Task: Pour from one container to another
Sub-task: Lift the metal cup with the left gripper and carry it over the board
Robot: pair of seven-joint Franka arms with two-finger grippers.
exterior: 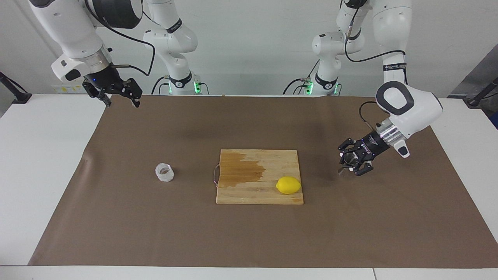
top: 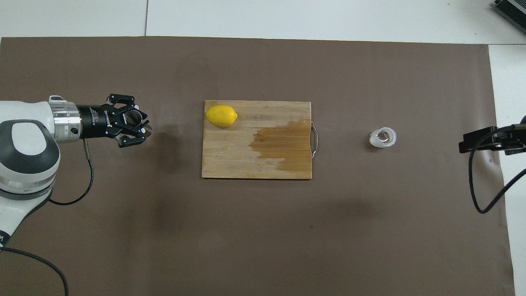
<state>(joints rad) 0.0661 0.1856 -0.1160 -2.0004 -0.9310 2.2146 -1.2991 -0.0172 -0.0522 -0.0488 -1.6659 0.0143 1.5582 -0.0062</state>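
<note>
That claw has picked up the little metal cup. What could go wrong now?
1. The left claw pinches the smooth steel jigger up in the air over the brown paper; it could slip or tip out.
2. Heading toward the glass cup, it must cross the cutting board, where the lemon might be knocked and roll.
3. The glass cup is small and light, so a bump could topple it. The right claw waits, open.

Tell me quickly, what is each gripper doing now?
Left gripper: closed on the steel jigger.
Right gripper: open, holding nothing.
</note>
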